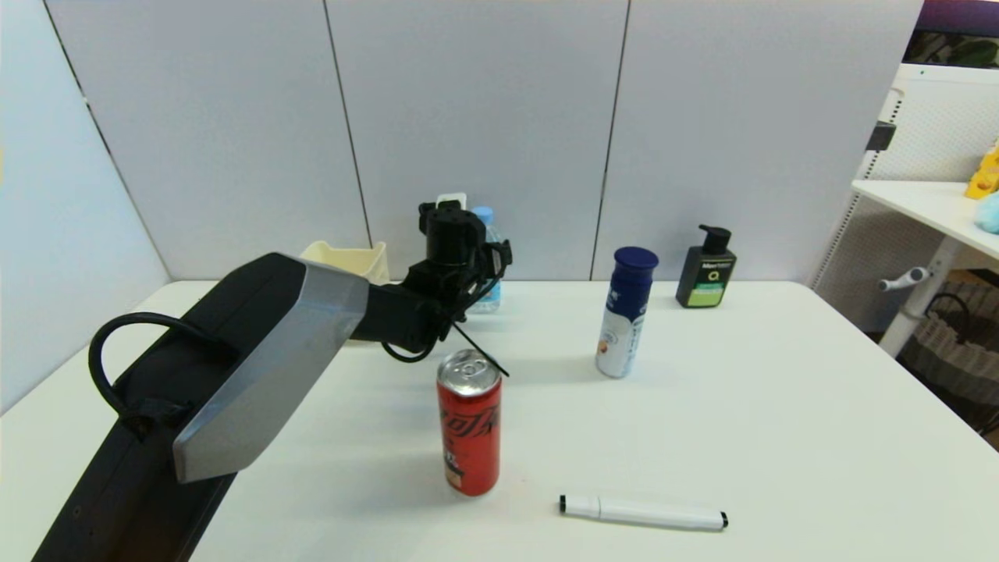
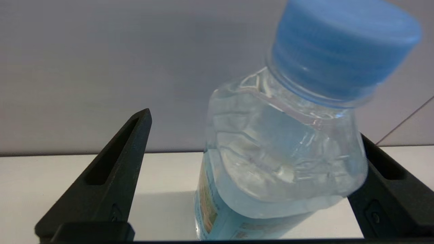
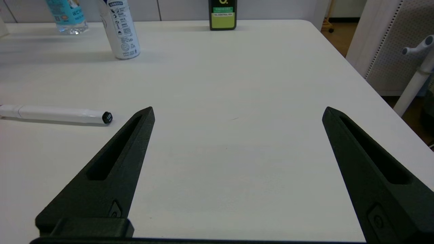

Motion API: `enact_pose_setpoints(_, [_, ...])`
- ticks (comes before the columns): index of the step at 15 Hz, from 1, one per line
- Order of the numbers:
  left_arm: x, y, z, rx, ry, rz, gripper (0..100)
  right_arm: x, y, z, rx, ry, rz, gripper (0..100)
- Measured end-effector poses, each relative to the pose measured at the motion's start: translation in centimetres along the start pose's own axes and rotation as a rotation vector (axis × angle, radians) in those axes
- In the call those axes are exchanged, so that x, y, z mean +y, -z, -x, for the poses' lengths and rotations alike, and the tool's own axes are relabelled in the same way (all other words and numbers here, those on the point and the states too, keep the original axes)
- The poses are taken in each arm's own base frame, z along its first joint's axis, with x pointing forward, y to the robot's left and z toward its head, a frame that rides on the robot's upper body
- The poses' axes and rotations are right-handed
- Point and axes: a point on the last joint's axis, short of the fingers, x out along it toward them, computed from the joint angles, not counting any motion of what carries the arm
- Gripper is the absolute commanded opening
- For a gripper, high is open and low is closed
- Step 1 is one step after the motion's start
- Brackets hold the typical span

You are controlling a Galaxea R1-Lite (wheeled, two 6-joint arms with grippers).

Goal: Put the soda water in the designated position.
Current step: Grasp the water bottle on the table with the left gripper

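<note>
The soda water point(image 1: 486, 226), a small clear bottle with a light blue cap and blue label, stands at the back of the table near the wall. My left gripper point(image 1: 472, 265) reaches to it and hides most of it in the head view. In the left wrist view the soda water point(image 2: 284, 142) sits between the fingers of the open left gripper point(image 2: 254, 125), close against one finger and well apart from the other point(image 2: 112, 169). My right gripper point(image 3: 237, 108) hovers open over bare table at the front right, with nothing in it. Far off in its view is the soda water point(image 3: 67, 17).
A red can point(image 1: 468, 421) stands in front of the left arm. A white bottle with a dark blue cap point(image 1: 627, 312) and a black pump bottle point(image 1: 706, 269) stand to the right. A white marker point(image 1: 641, 513) lies near the front. A cream container point(image 1: 351, 261) sits behind the arm.
</note>
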Motion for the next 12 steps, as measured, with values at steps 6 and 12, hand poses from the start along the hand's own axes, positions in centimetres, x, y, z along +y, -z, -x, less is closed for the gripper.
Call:
enact_pose_setpoints(6, [-0.04,0.44,-0.51,-0.003,0.001,-0.001,100,0.00,0.00,0.00,0.000,-0.001,0.000,100])
enact_pose_setpoints(12, [-0.12,0.91,-0.88,-0.002,0.003,-0.007,0,0.00,-0.01,0.00,-0.001,0.000,0.000,100])
